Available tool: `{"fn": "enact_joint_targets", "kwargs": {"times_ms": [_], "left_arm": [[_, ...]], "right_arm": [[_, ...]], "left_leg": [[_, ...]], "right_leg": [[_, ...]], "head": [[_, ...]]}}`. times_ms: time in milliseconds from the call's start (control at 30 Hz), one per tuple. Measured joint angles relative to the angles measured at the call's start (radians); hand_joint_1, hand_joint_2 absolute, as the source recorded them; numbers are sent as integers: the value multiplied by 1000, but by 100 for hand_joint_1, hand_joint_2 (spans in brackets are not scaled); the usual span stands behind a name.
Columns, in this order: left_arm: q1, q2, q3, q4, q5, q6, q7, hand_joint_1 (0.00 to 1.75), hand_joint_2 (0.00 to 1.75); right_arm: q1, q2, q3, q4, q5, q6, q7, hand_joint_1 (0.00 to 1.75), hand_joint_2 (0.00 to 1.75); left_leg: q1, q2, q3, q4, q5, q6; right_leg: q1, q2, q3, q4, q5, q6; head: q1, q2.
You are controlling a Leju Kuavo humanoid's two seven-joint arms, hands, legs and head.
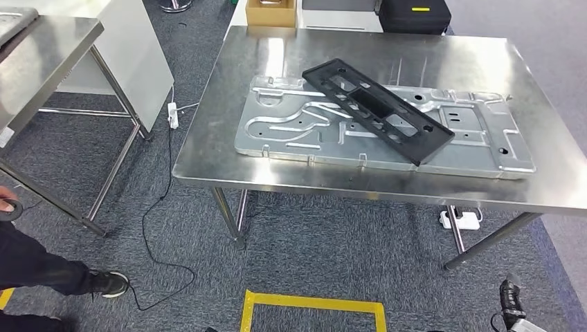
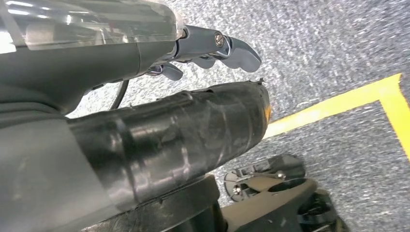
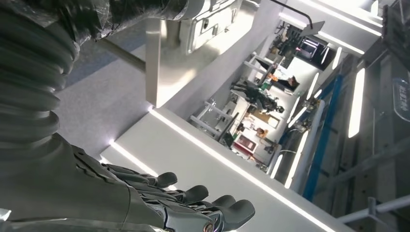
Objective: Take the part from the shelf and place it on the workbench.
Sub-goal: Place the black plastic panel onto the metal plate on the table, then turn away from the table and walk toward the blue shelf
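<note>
On the steel workbench (image 1: pixel 228 162) the black plastic frame (image 1: pixel 377 109) lies across the stamped metal panel (image 1: pixel 291 128), placement looks done, left hand (image 2: pixel 212 50) and right hand (image 3: pixel 193 205) hanging empty, fingers loosely spread.

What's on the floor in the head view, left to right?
Person's black shoe → white power strip by the table leg → yellow floor marking → second white power strip under the workbench → right hand at the lower edge.
</note>
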Motion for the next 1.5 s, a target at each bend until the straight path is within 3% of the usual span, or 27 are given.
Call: {"fn": "enact_joint_targets", "kwargs": {"times_ms": [67, 133, 200, 267, 300, 333, 367, 433, 500, 567, 633, 667, 767, 800, 833, 867, 933, 1000, 1067, 1133, 1167, 1267, 1300, 1333, 1400, 1433, 1500], "left_arm": [[0, 0, 0, 0, 0, 1, 0, 0, 0], [2, 1, 1, 0, 0, 2, -1, 0, 0], [4, 2, 2, 0, 1, 2, -2, 0, 0], [5, 2, 2, 0, 2, 2, -4, 0, 0], [5, 2, 2, 0, 2, 2, -6, 0, 0], [5, 2, 2, 0, 2, 2, -7, 0, 0], [5, 2, 2, 0, 3, 2, -8, 0, 0], [4, 2, 2, 0, 3, 2, -10, 0, 0], [3, 2, 2, 0, 3, 2, -11, 0, 0], [1, 2, 2, 0, 3, 2, -12, 0, 0], [2, 2, 3, 0, 3, 2, -10, 0, 0], [3, 1, 3, 0, 3, 2, -9, 0, 0], [3, 1, 3, 0, 2, 2, -7, 0, 0], [3, 1, 3, 0, 2, 2, -7, 0, 0], [3, 1, 4, 0, 1, 2, -7, 0, 0], [3, 1, 4, 0, 1, 2, -6, 0, 0], [3, 1, 4, 0, 1, 2, -6, 0, 0], [3, 0, 5, 0, 1, 2, -4, 0, 0], [3, -1, 6, 0, 2, 2, -3, 0, 0], [3, -2, 9, 0, 2, 2, -2, 0, 0], [4, -2, 10, 0, 2, 2, -1, 0, 0], [7, -2, 12, 0, 1, 1, 0, 0, 0], [8, -2, 13, 0, 0, 0, 0, 0, 0], [8, -2, 13, 0, 0, 0, 0, 0, 0], [7, -1, 14, 0, -1, 0, 0, 0, 0], [7, -1, 15, 0, -1, 0, 0, 0, 0], [5, -1, 15, 0, -3, 0, 0, 0, 0]], "right_arm": [[1, 9, -6, 0, 0, 7, -4, 0, 175], [1, 16, -10, 0, 1, 10, -6, 0, 175], [0, 23, -11, 1, 1, 14, -6, 0, 175], [0, 27, -11, 1, 2, 18, -6, 0, 175], [1, 28, -11, 2, 2, 20, -6, 0, 175], [0, 29, -11, 3, 2, 21, -6, 0, 175], [0, 29, -11, 5, 3, 22, -6, 0, 175], [0, 31, -12, 7, 3, 22, -6, 0, 175], [0, 32, -13, 7, 4, 21, -6, 0, 175], [0, 33, -13, 7, 4, 21, -6, 0, 175], [0, 34, -15, 7, 4, 21, -6, 0, 175], [1, 34, -17, 7, 4, 21, -6, 0, 175], [3, 35, -22, 8, 4, 21, -4, 0, 175], [3, 35, -23, 8, 4, 21, -3, 0, 175], [3, 35, -25, 9, 4, 22, -2, 0, 175], [3, 35, -26, 10, 5, 23, 0, 0, 175], [3, 36, -29, 11, 9, 26, 5, 0, 175], [2, 37, -32, 12, 14, 27, 11, 0, 175], [2, 38, -35, 14, 17, 28, 14, 0, 175], [2, 40, -38, 19, 18, 31, 18, 0, 175], [2, 41, -40, 21, 19, 32, 20, 0, 175], [1, 46, -45, 28, 25, 33, 26, 0, 175], [1, 47, -50, 33, 28, 34, 31, 0, 175], [-1, 48, -56, 39, 33, 35, 37, 0, 175], [-7, 48, -73, 58, 48, 38, 50, 0, 175], [-12, 48, -84, 71, 56, 41, 56, 0, 175], [-23, 50, -111, 100, 69, 44, 64, 0, 175]], "left_leg": [[1, -1, -3, 1, 14, -12], [5, -3, -10, 8, 6, -25], [8, -6, -32, 68, -70, -36], [13, -7, -59, 185, -168, -45], [16, -7, -64, 238, -187, -49], [18, -7, -56, 267, -181, -51], [20, -7, -34, 264, -155, -54], [24, -7, 57, 159, -101, -56], [22, -10, 153, 15, -107, -51], [15, -11, 186, -49, -125, -37], [15, -8, 171, -51, -111, -19], [15, -5, 160, -53, -100, -9], [12, 2, 119, -52, -65, 11], [10, 3, 106, -50, -55, 12], [7, 4, 91, -47, -45, 13], [5, 5, 76, -41, -37, 13], [2, 4, 46, -29, -22, 11], [-2, 3, 26, -17, -11, 5], [-2, 2, 18, -12, 1, -6], [0, 0, 13, -10, 7, -18], [1, -2, 6, 2, -10, -24], [9, -6, -32, 134, -147, -40], [12, -6, -43, 194, -182, -44], [14, -6, -45, 238, -191, -48], [17, -6, -9, 240, -146, -51], [18, -6, 33, 191, -114, -51], [17, -7, 137, 43, -101, -45]], "right_leg": [[7, 0, 15, -38, -7, -9], [3, -3, 1, -45, 12, -24], [-3, -6, -23, -50, 37, -37], [-2, -7, -53, -49, 61, -41], [-2, -8, -69, -48, 72, -40], [-3, -9, -85, -45, 84, -37], [-4, -10, -101, -42, 94, -34], [-7, -11, -129, -31, 111, -26], [-7, -11, -146, -21, 125, -14], [-5, -12, -151, -20, 141, -1], [-7, -11, -157, -21, 147, 11], [-9, -10, -166, -7, 126, 15], [-10, -7, -208, 141, -18, 20], [-9, -7, -218, 201, -47, 21], [-8, -6, -217, 243, -52, 20], [-6, -6, -203, 252, -34, 17], [-1, -5, -121, 167, 17, 6], [8, -5, -19, 24, 18, -9], [15, -5, 21, -48, -1, -17], [13, -7, 11, -61, 12, -25], [10, -8, 3, -65, 22, -32], [6, -12, -34, -68, 56, -45], [6, -12, -50, -66, 67, -45], [6, -13, -66, -63, 77, -43], [5, -14, -99, -54, 96, -39], [4, -14, -113, -48, 105, -36], [6, -14, -135, -36, 119, -27]], "head": [[1, 0], [2, 0], [0, 0], [-2, 0], [-2, 0], [-2, 0], [-3, 0], [-3, 0], [-2, 0], [-2, 0], [-1, 0], [-1, 0], [0, 0], [0, 0], [0, 0], [0, 0], [-1, 0], [-1, 0], [-1, 0], [0, 0], [-1, 0], [-4, 0], [-4, 0], [-4, 0], [-4, 0], [-4, 0], [-4, 0]]}}
